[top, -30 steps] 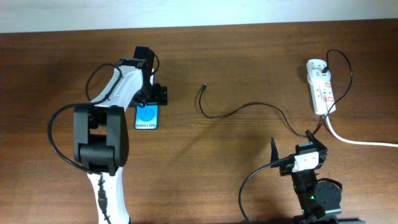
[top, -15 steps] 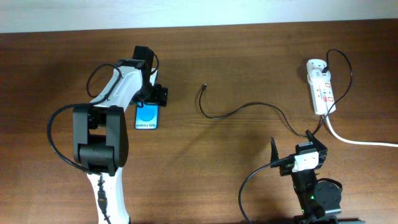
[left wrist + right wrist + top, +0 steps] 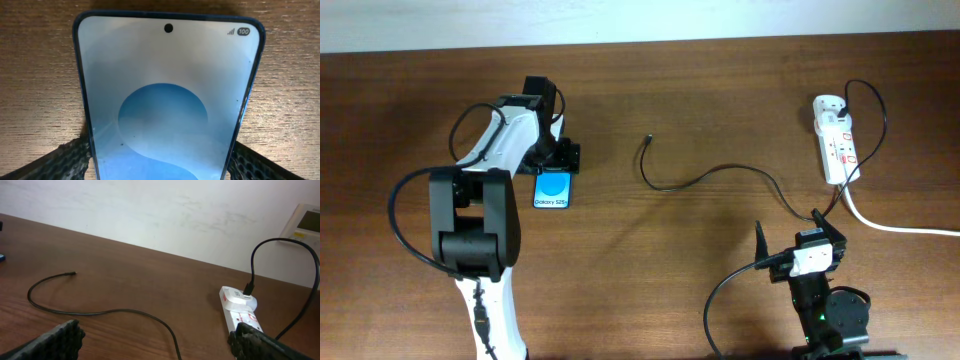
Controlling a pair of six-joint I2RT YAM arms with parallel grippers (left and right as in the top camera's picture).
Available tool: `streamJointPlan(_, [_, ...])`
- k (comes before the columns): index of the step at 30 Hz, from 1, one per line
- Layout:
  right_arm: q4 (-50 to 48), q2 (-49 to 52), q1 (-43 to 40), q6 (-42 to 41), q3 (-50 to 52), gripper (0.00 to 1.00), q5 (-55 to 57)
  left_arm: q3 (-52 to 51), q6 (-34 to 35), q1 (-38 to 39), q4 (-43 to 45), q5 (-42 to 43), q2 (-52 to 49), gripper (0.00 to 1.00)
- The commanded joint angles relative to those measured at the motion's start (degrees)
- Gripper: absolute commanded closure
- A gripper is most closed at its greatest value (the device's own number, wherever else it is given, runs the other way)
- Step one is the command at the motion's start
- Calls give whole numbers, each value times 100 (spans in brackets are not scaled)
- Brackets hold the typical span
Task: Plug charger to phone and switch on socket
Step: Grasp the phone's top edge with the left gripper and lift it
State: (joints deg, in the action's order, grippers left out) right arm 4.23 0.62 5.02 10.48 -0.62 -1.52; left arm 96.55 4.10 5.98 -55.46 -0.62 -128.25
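Left tool (image 3: 556,160) is closing around the phone (image 3: 165,100) flat on the bench (image 3: 720,80); right tool (image 3: 157,342) gapes empty. Charger (image 3: 648,141) plug lies well right of phone. Likely risk: phone twisting under plug pressure.

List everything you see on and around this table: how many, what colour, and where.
table: one, dark brown wood, fills the overhead view
phone: one, black frame with lit blue screen, left part of the table
socket: one, white power strip with red-marked switches, far right
charger: one, thin black cable, mid-table, plugged in at the socket, free plug end lying apart from the phone
thick cord: one, white, from the socket off the right edge
wall panel: one, white, on the wall behind the socket
left gripper: one, black, closing on the phone's sides
right gripper: one, black, open and empty, at the near right edge
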Motion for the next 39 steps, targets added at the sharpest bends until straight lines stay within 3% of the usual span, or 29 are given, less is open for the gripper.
streamJointPlan(1, [24,-42,-26,-39,31,2,-57,-291,210,-17,35,0,-332,9])
streamJointPlan(7, [24,-42,-26,-39,31,2,-57,-291,212,-2,177,44,-332,11])
streamJointPlan(11, [24,-42,-26,-39,31,2,-57,-291,210,4,44,46,-332,17])
streamJointPlan(15, [24,-42,-26,-39,31,2,-57,-291,212,2,-42,48,-332,30])
streamJointPlan(20, [24,-42,-26,-39,31,2,-57,-214,212,-9,-212,72,-330,34])
streamJointPlan(27, [24,-42,-26,-39,31,2,-57,1121,275,-13,-1252,116,-330,38])
streamJointPlan(33, [24,-42,-26,-39,31,2,-57,2238,278,-11,-1867,841,-330,46])
streamJointPlan(39, [24,-42,-26,-39,31,2,-57,2463,577,-11,-2037,1329,-330,50])
